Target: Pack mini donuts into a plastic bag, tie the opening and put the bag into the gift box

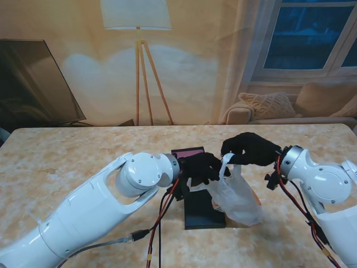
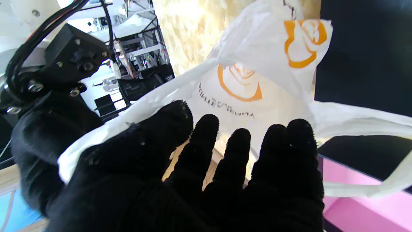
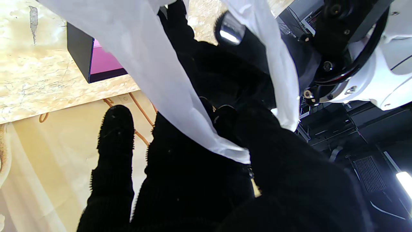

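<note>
A white plastic bag with orange print hangs above the table's middle, held by my black-gloved right hand only. My left hand is part open at the bag's left side. My right hand holds a handle strip, slightly higher and farther from me. The bag's body sags over a black gift box. The box's pink inside shows in both wrist views. The donuts cannot be seen through the bag.
The marbled table spreads to both sides. Black and red cables run from my left wrist toward the near edge. A floor lamp and a sofa stand beyond the far edge.
</note>
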Controlling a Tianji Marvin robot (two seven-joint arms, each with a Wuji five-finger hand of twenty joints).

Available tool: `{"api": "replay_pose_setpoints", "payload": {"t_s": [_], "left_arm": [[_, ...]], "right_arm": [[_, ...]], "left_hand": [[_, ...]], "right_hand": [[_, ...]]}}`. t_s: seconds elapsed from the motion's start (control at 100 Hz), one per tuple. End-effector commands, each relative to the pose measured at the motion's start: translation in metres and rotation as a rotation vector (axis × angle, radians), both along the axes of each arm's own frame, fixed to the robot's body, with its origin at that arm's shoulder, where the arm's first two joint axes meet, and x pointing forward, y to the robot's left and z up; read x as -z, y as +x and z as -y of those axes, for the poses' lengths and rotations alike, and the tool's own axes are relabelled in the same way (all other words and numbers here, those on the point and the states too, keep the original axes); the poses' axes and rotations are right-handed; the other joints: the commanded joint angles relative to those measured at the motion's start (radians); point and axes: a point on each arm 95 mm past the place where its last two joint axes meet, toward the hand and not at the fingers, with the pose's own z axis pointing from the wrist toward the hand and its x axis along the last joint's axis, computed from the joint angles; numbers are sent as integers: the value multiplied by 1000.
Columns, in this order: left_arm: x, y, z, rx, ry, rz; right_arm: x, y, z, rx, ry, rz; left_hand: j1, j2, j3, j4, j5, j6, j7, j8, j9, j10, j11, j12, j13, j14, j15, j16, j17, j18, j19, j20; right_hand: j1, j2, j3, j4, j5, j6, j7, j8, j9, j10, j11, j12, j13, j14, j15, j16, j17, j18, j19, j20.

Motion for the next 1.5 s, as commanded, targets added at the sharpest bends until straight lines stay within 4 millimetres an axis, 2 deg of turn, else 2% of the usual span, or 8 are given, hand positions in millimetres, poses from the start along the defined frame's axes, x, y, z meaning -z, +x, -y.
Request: {"api": "replay_pose_setpoints", "payload": {"t_s": [0.0, 0.25, 0.44, 0.63, 1.02, 1.22, 1.49], "left_arm": [[-5, -4, -1, 6, -10, 31], [-8, -7, -23, -49, -6, 174], [-5, -10, -51, -90, -6, 238], [10, -10, -97, -129, 80, 293], [50, -15, -185, -228, 336, 396], [61, -19, -213, -220, 484, 415], [79, -28, -246, -261, 677, 473]], "right_arm": [[4, -3, -4, -7, -2, -13], [5, -3, -4, 2, -8, -18], [6, -2, -2, 5, -26, -35], [8, -1, -1, 21, -26, -63], [8, 2, -1, 28, -33, -60], [9, 3, -1, 30, -35, -58], [10, 3, 1, 30, -38, -58]], "left_hand": [[11, -24, 29, 20, 34, -21, 25, 16, 27, -15, 12, 11, 25, 16, 21, 24, 1, -23, 25, 25], [7, -24, 36, 19, 43, -28, 35, 32, 29, -20, 19, 27, 22, 12, 27, 44, -3, -31, 26, 25], [4, -25, 35, 19, 44, -35, 41, 41, 29, -23, 18, 31, 17, 11, 21, 48, -15, -28, 19, 23], [0, -33, 31, 19, 52, -47, 54, 53, 34, -23, 7, 30, 6, 17, 3, 45, -34, -21, -2, 15], [38, -81, 36, 19, 68, -67, 75, 75, 75, -48, 8, 45, 37, 0, 3, 55, -20, -29, -5, 13], [48, -92, 33, 8, 62, -86, 85, 90, 83, -59, 4, 50, 47, 1, 4, 66, -19, -28, -8, 11], [45, -107, 49, 16, 55, -104, 89, 92, 83, -67, -2, 52, 57, -8, -2, 72, -13, -25, -11, 9]], "right_hand": [[226, -29, 223, 40, 13, -413, 170, 109, 16, -68, 40, 37, 5, -22, 34, 37, -7, -12, 13, 4], [219, -44, 266, 57, 3, -398, 180, 121, 4, -61, 68, 61, -10, -18, 72, 47, -18, -4, 14, 9], [226, -32, 287, 59, 4, -395, 218, 156, -10, -58, 96, 78, -22, -13, 105, 61, -29, 7, 15, 13], [240, -26, 320, 57, 8, -381, 258, 207, -21, -52, 129, 100, -34, -5, 140, 77, -46, 21, 18, 24], [239, -30, 328, 55, 11, -391, 261, 224, -18, -59, 135, 89, -29, -9, 139, 70, -44, 19, 18, 28], [237, -29, 326, 56, 12, -392, 255, 224, -16, -63, 134, 84, -30, -9, 138, 69, -40, 17, 20, 29], [238, -31, 326, 58, 16, -396, 247, 221, -15, -62, 133, 80, -27, -9, 136, 66, -39, 18, 20, 30]]}}
